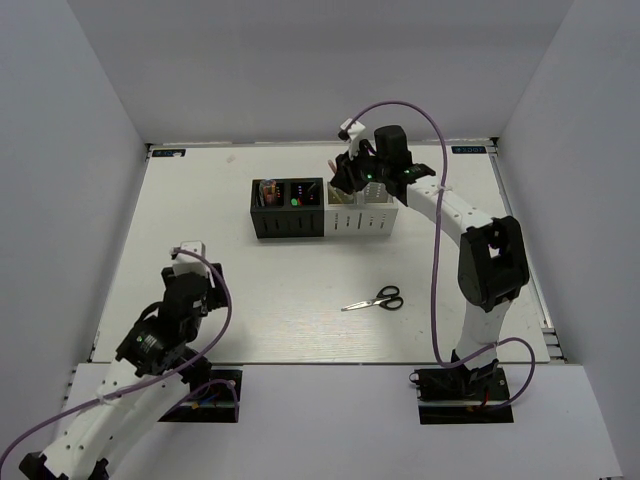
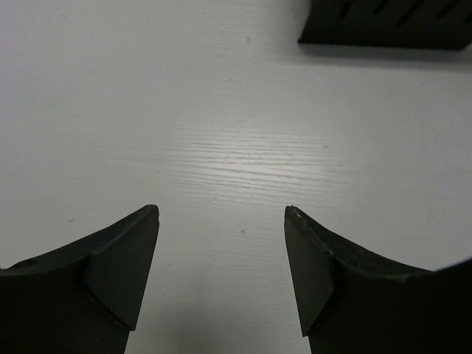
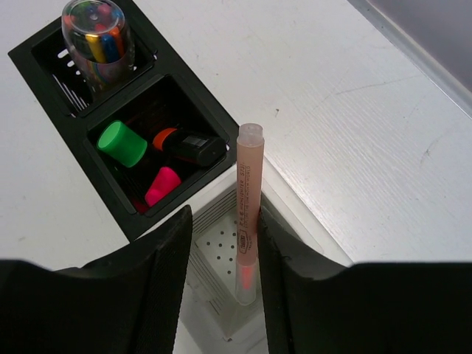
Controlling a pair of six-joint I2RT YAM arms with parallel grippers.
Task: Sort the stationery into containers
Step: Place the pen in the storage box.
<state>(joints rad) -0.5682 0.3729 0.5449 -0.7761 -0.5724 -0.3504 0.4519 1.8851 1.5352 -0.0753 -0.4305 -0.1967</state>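
Note:
The containers are a row of two black boxes (image 1: 288, 210) and two white boxes (image 1: 360, 215) at the table's far middle. My right gripper (image 1: 350, 185) hovers over the nearer white box (image 3: 214, 243). Its jaws (image 3: 225, 251) are open, and a pink tube (image 3: 248, 192) stands in that box, leaning on the right finger with a gap to the left one. One black box (image 3: 70, 122) holds green (image 3: 122, 142), orange (image 3: 184, 144) and pink (image 3: 162, 184) highlighters. Black-handled scissors (image 1: 375, 300) lie on the table. My left gripper (image 1: 192, 285) is open and empty (image 2: 221, 214) above bare table.
The far black box holds a clear cup of coloured sticks (image 3: 99, 33). A corner of the black box (image 2: 383, 26) shows at the top right of the left wrist view. White walls enclose the table on three sides.

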